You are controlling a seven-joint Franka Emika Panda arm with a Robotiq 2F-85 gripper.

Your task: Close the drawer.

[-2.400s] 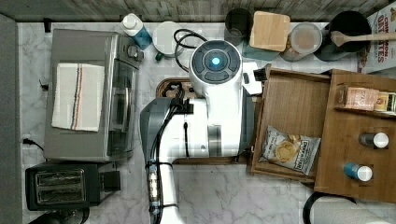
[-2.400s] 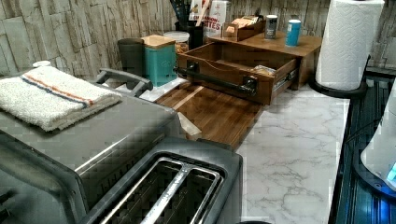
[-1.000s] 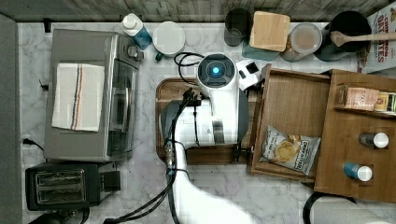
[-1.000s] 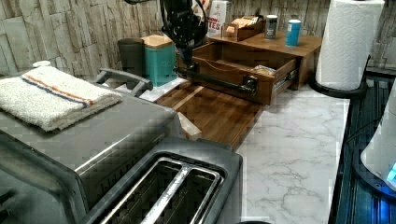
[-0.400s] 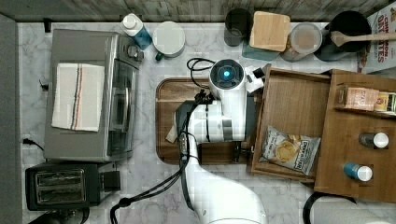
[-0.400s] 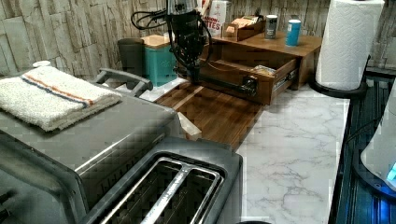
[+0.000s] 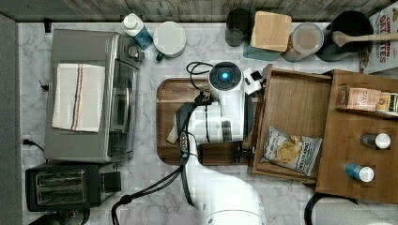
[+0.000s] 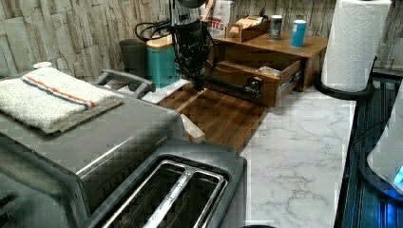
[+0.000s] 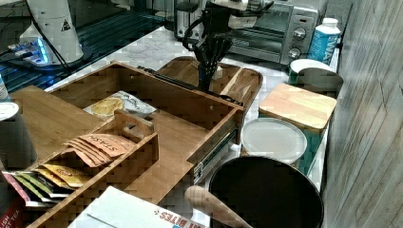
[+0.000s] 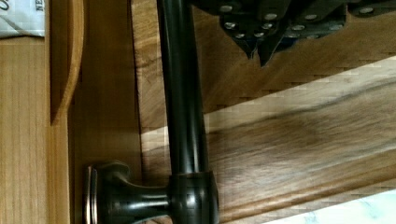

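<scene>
In the left view the toaster [image 8: 161, 194] is sitting nearest, the toaster oven [image 8: 81, 137] with its folded towel [image 8: 52, 95] just behind it. Beyond them, the gripper [image 8: 197, 81] is hanging low over the dark wooden board [image 8: 223, 116], just beside the front of the drawer [image 7: 291, 122]. In the wrist view the fingertips [image 10: 257, 44] are looking pressed together, gripping nothing, though part of the tool is cropped off, so this is a cautious reading. The handle bar [image 10: 182, 88] is running right beside them, apparently not touching. The drawer is standing well open from the cabinet [image 7: 361, 136], carrying 1 chip bag [image 7: 291, 151] at its near end in the top view. Farther back, canisters are lining the wall. To close it well, the arm is likely needing to press squarely near the handle's middle and push straight toward the cabinet, keeping the force level so the drawer is not skewing.
</scene>
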